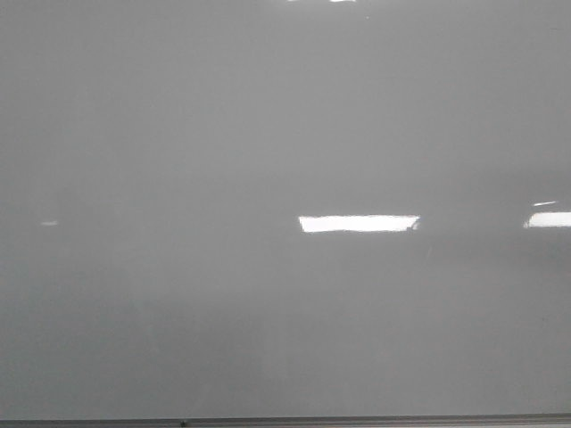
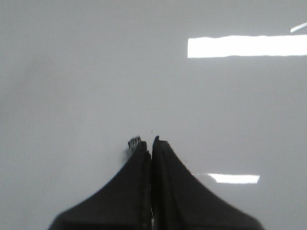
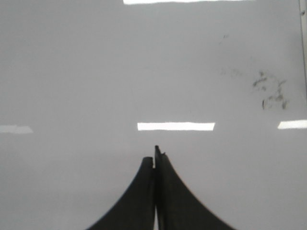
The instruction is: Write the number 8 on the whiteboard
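The left claw [image 2: 150, 143] is clenched, its two dark fingers [image 2: 170, 191] pressed together along their whole visible length with nothing seen between them. A small ridged bit of metal [image 2: 135, 143] shows just beside the tip of one finger, toward 10 o'clock from the fingertips in the left wrist view. The right claw [image 3: 155, 155] is likewise clenched, fingers meeting in a thin seam, holding nothing.

Beyond both claws lies the whiteboard [image 1: 268, 116], glossy and pale grey, filling every view. In the front view neither claw appears; the board is bare there, with a thin grey edge strip [image 1: 357, 420] along its 6 o'clock side and bright light reflections [image 1: 359, 223] near the middle and at 3 o'clock. No drawn figure eight shows on it anywhere. The right wrist view shows faint dark smudges [image 3: 271, 91] on the board, toward 2 o'clock from the claw and well apart from it.
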You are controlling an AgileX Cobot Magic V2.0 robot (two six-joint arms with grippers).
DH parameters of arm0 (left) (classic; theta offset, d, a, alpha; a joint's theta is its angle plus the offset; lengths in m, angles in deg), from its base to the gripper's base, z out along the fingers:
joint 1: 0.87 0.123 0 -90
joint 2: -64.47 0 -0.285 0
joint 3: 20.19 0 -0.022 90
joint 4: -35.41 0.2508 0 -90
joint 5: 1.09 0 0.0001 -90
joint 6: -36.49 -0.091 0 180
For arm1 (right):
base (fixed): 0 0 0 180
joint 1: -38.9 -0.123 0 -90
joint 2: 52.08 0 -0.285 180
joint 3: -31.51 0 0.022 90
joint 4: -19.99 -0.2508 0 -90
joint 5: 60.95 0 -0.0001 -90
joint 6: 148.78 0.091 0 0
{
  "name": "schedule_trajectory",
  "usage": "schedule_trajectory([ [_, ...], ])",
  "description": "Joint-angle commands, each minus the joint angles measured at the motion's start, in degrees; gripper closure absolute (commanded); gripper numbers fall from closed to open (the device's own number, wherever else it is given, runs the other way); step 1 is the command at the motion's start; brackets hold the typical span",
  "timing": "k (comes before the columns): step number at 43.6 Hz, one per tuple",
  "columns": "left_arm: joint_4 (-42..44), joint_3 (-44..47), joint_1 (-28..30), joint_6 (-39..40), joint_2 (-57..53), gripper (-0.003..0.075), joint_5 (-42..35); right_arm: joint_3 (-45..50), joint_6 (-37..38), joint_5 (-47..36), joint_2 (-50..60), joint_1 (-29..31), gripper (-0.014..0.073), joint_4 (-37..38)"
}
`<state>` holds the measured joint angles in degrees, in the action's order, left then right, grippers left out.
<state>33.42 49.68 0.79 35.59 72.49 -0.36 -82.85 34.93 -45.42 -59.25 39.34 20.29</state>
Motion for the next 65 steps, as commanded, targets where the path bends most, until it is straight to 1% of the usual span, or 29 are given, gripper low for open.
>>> schedule_trajectory([
  [1,0.16,-8.17,0.06,0.16,5.07,0.0741,2.85,-8.68,-0.03,1.90,-4.00,-0.02,0.0661,0.54],
  [4,0.29,-11.84,0.06,0.16,9.86,0.0741,8.58,-11.57,-0.03,3.34,-7.56,-0.02,0.0661,0.54],
  [7,0.29,-14.09,0.06,0.16,13.77,0.0741,11.94,-13.48,-0.03,3.52,-11.61,-0.02,0.0661,0.54],
  [12,0.29,-15.85,0.06,0.16,20.00,0.0741,12.60,-14.49,-0.03,1.52,-16.62,-0.02,0.0661,0.54],
  [17,0.29,-15.98,0.06,0.16,23.05,0.0739,11.32,-14.49,-0.03,0.55,-19.43,-0.02,0.0660,0.54],
  [20,0.29,-15.98,0.06,0.16,23.98,0.0708,11.32,-14.49,-0.03,0.55,-20.33,-0.02,0.0651,0.54],
  [22,0.29,-15.98,0.06,0.16,24.23,0.0653,11.32,-14.49,-0.03,0.55,-20.64,-0.02,0.0620,0.54],
  [24,0.29,-15.98,0.06,0.16,24.23,0.0573,11.32,-14.49,-0.03,0.55,-20.86,-0.02,0.0568,0.54],
  [26,0.29,-15.98,0.06,0.16,24.23,0.0473,11.32,-14.49,-0.03,0.55,-20.91,-0.02,0.0499,0.54],
  [27,0.29,-15.98,0.06,0.16,24.23,0.0401,11.32,-14.44,-0.03,0.55,-20.91,-0.02,0.0460,0.54],
  [28,0.29,-15.98,0.06,0.16,24.23,0.0365,11.32,-14.44,-0.03,0.55,-20.91,-0.02,0.0419,0.54],
  [31,0.29,-15.98,0.06,0.16,24.23,0.0206,11.32,-14.44,-0.03,0.61,-20.91,-0.02,0.0292,0.54],
  [32,0.29,-15.98,0.06,0.16,24.23,0.0171,11.32,-14.44,-0.03,0.61,-20.91,-0.02,0.0253,0.54],
  [35,0.29,-15.98,0.06,0.16,24.23,0.0104,11.23,-14.44,-0.03,0.78,-20.91,-0.02,0.0151,0.54],
  [39,0.29,-15.98,0.06,0.16,24.23,0.0097,11.19,-14.44,-0.03,0.78,-20.91,-0.02,0.0110,0.54],
  [44,-0.45,-15.98,0.06,0.16,24.78,0.0104,11.19,-14.44,-0.03,0.78,-20.91,-0.02,0.0111,0.54],
  [48,-1.83,-16.28,0.06,0.26,27.85,0.0104,11.54,-14.44,-0.03,0.78,-20.91,-0.02,0.0111,0.54],
  [52,-2.06,-18.33,0.06,2.08,33.89,0.0104,13.64,-14.44,-0.03,0.73,-20.91,-0.02,0.0111,0.54],
  [57,-2.06,-23.24,0.06,4.15,44.32,0.0104,17.12,-14.44,-0.03,0.73,-20.91,-0.02,0.0111,0.54],
  [65,-3.68,-31.31,0.06,4.84,59.40,0.0104,19.02,-14.44,-0.03,0.73,-20.91,-0.02,0.0111,0.54],
])
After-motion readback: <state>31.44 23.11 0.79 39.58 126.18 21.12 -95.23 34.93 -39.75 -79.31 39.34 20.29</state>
